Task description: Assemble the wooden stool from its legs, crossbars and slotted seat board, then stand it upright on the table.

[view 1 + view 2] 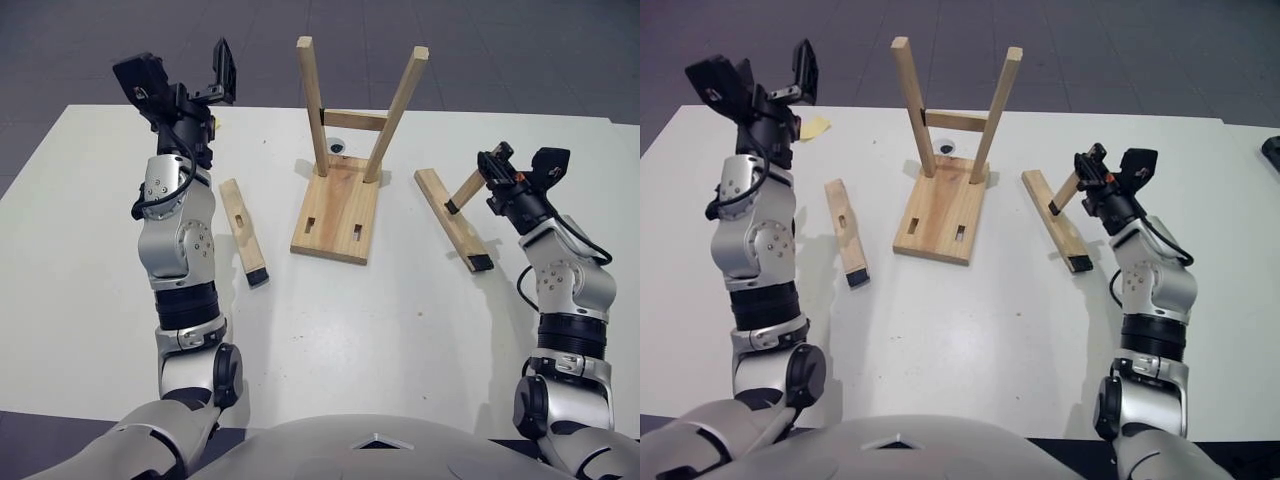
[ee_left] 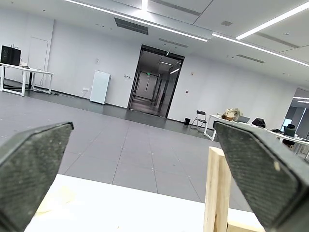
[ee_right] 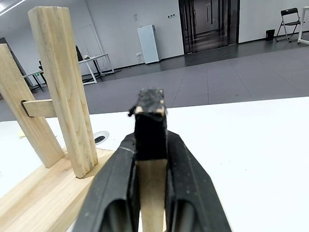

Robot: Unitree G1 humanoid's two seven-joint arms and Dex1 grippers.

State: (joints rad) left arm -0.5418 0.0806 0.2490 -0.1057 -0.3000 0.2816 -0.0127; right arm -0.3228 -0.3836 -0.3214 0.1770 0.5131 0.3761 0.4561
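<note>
The slotted seat board (image 1: 335, 212) lies flat at mid-table. Two legs (image 1: 313, 100) (image 1: 396, 112) stand up from its far end, joined by a crossbar (image 1: 352, 119). One loose black-tipped leg (image 1: 244, 230) lies left of the board, and another (image 1: 452, 217) lies to its right. My right gripper (image 1: 490, 174) is shut on a short wooden bar with a black end (image 1: 465, 190), held upright with its lower end in the right loose leg's slot; the right wrist view shows the bar (image 3: 150, 126) clamped between the fingers (image 3: 186, 179). My left gripper (image 1: 185, 72) is raised over the table's far left, open and empty, its pads (image 2: 263, 166) wide apart.
A yellow note (image 1: 813, 127) lies on the white table (image 1: 330, 330) near my left gripper. A round table grommet (image 1: 336, 147) sits just behind the seat board. A dark object (image 1: 1272, 150) lies at the far right edge.
</note>
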